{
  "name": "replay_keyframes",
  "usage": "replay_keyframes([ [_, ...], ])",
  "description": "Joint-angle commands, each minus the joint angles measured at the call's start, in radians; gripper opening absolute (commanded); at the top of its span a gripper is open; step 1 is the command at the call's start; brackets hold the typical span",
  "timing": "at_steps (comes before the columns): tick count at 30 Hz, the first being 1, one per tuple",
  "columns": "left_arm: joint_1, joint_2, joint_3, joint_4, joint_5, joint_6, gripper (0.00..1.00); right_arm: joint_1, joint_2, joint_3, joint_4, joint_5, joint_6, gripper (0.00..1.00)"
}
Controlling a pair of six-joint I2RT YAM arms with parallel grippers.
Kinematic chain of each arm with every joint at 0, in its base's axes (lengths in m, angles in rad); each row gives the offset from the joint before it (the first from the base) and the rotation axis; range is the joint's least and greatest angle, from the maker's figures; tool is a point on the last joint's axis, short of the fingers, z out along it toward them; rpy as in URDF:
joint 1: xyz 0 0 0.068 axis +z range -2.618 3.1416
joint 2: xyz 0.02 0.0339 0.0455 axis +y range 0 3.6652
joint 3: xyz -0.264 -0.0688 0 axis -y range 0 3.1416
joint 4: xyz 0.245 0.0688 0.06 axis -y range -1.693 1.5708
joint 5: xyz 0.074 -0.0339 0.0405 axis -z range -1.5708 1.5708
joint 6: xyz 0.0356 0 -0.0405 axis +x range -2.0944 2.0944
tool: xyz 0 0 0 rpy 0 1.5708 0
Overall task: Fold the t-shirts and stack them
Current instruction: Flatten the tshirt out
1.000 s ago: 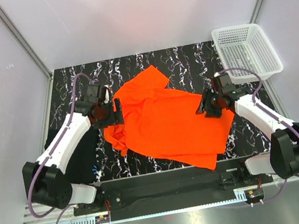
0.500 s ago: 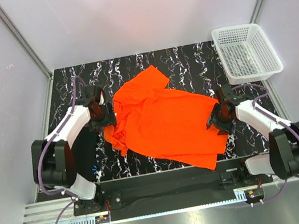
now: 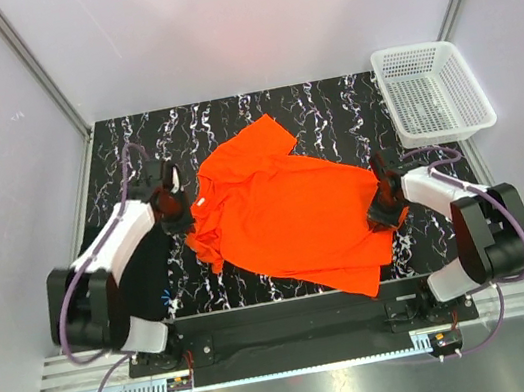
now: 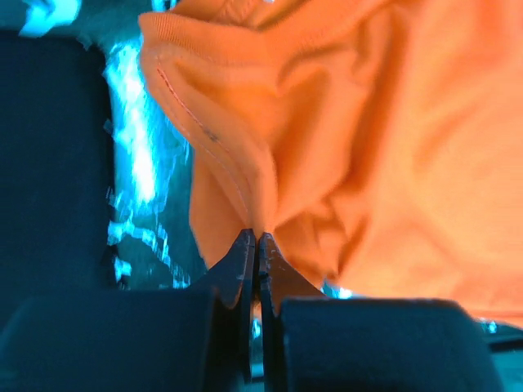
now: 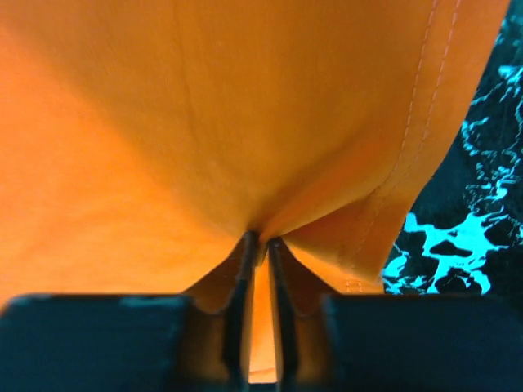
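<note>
Orange-red t-shirt (image 3: pixel 289 206) lies spread and rumpled across the middle of the black, white-veined mat (image 3: pixel 328 108) on the bench, one sleeve pointing to the far side and its hem reaching towards the near edge. At the shirt's left edge, the left arm (image 3: pixel 113 243) reaches low over the mat. The left jaws are pressed tight together, with a small peak of the bunched, stitched edge nipped at their tips, as the left wrist view shows. At the shirt's right edge, the right arm (image 3: pixel 433 184) bends down to the cloth. The right jaws stand only a narrow slit apart, with a fold of orange fabric pinched between them beside the stitched hem. A white mesh basket (image 3: pixel 409 49) sits at the mat's far right corner, well apart from the shirt
</note>
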Motion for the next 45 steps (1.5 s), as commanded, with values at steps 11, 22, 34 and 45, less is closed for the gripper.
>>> replay_keyframes([
  [11,0.003,-0.561,-0.046,-0.120,-0.014,-0.070,0.00,-0.001,-0.360,0.073,-0.087,0.116,-0.050,0.00],
  [22,0.004,-0.444,0.100,-0.149,-0.137,-0.090,0.05,-0.011,-0.352,0.351,-0.096,0.296,-0.141,0.00],
  [34,0.018,0.148,0.500,-0.092,-0.227,0.022,0.66,-0.067,0.442,0.947,-0.082,0.236,-0.404,0.31],
  [45,0.018,-0.251,-0.005,-0.071,-0.111,-0.067,0.70,-0.073,0.164,0.623,-0.214,0.069,-0.422,0.37],
])
